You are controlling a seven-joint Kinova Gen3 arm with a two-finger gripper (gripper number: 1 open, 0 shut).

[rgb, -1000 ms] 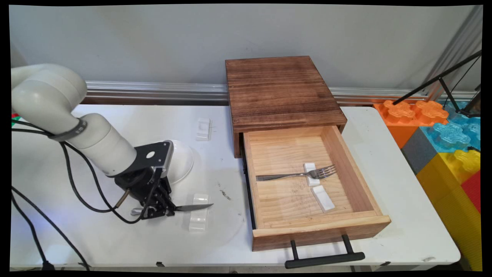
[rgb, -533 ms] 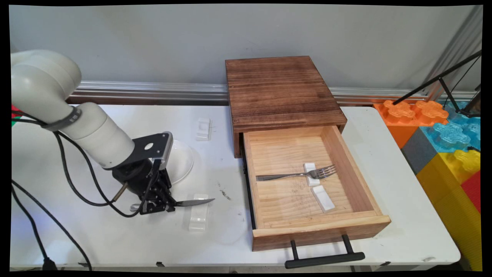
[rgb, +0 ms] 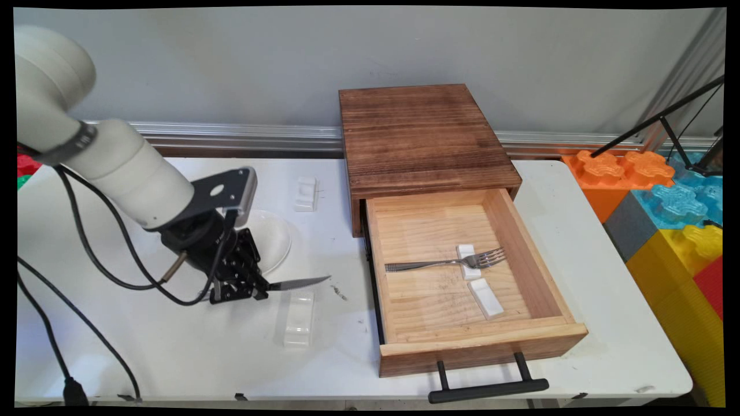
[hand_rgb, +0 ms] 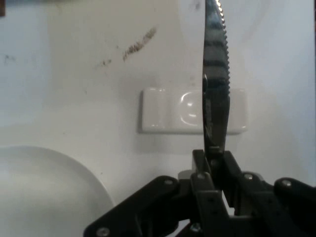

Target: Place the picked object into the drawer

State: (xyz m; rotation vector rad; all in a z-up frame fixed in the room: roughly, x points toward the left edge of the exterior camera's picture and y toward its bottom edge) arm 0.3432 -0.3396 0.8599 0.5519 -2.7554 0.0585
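Now the gripper (rgb: 258, 287) has its two fingers squeezed tight on a knife (rgb: 298, 283), holding it up off the white table (rgb: 173, 346). The knife's blade sticks out toward the open wooden drawer (rgb: 480, 341). Right under the blade lies a small white rest (rgb: 299, 318). A round white plate (rgb: 274, 242) sits just behind the gripper. Inside the drawer, a fork (rgb: 445, 263) leans on another white rest (rgb: 467, 261).

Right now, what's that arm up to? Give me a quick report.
Gripper shut on knife, blade level, clear of the table. White rest just below it, plate behind. Open drawer to its right holds a fork.
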